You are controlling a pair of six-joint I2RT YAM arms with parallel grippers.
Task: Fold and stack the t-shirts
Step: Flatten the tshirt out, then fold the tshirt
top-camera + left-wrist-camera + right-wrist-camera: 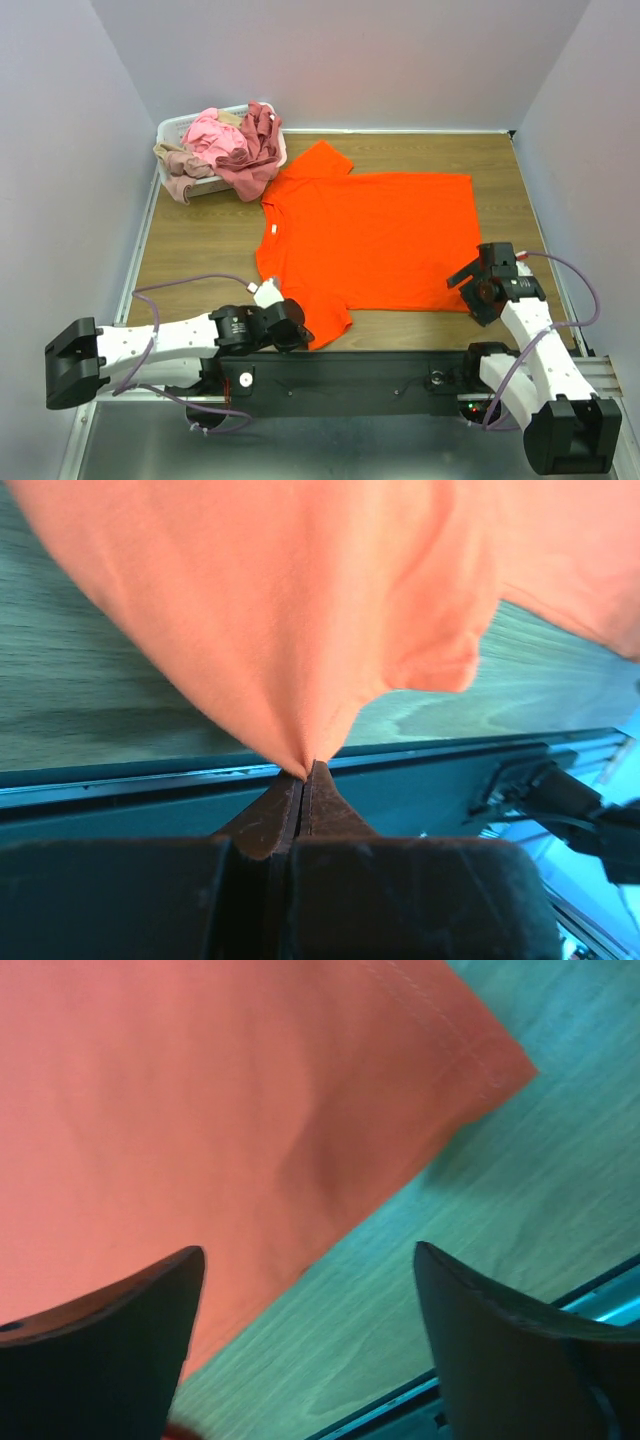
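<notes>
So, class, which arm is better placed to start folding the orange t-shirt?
Left: left gripper is shut on the orange t-shirt at a sleeve; right gripper hangs open over its hem, holding nothing.

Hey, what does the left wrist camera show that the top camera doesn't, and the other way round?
Only the left wrist view: the left hand shut tight, pinching up a peak of the orange t-shirt. Only the top view: the white basket of crumpled shirts at the far left, and the right hand, open, by the shirt's near right corner. Both: the orange t-shirt and the wooden table.
</notes>
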